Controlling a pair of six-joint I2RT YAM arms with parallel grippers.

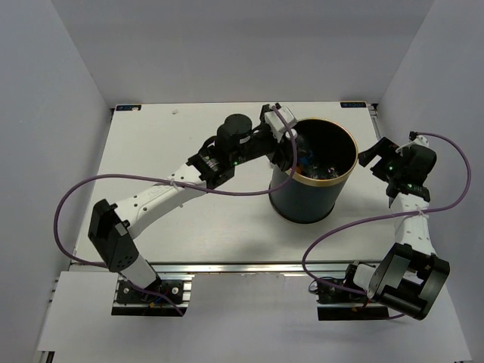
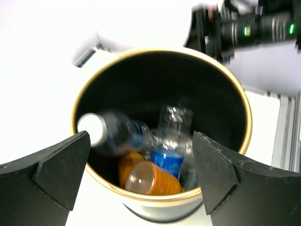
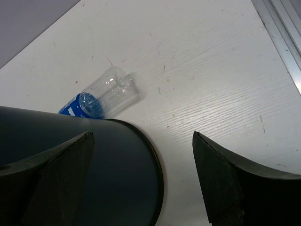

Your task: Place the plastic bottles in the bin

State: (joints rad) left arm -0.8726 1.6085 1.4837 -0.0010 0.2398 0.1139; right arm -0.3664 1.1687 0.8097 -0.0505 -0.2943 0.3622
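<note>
The black bin (image 1: 304, 201) with a gold rim stands right of the table's middle. My left gripper (image 1: 286, 125) hovers over its far left rim, open and empty. In the left wrist view my left gripper (image 2: 140, 137) looks down into the bin (image 2: 245, 117). Inside lie an orange bottle (image 2: 155, 179), a blue-labelled bottle (image 2: 167, 161) and a clear bottle (image 2: 175, 121). A blurred white-capped bottle (image 2: 110, 134) sits above them. My right gripper (image 1: 373, 156) is open and empty right of the bin. Its view (image 3: 141, 136) shows the bin's wall (image 3: 103, 174) and a clear blue-labelled bottle (image 3: 103, 96) lying on the table beside it.
The white table (image 1: 189, 219) has a metal rail (image 1: 249, 266) along its near edge and walls on three sides. Purple cables (image 1: 68, 197) loop from both arms. The right arm's wrist (image 2: 244, 28) shows past the bin's far rim.
</note>
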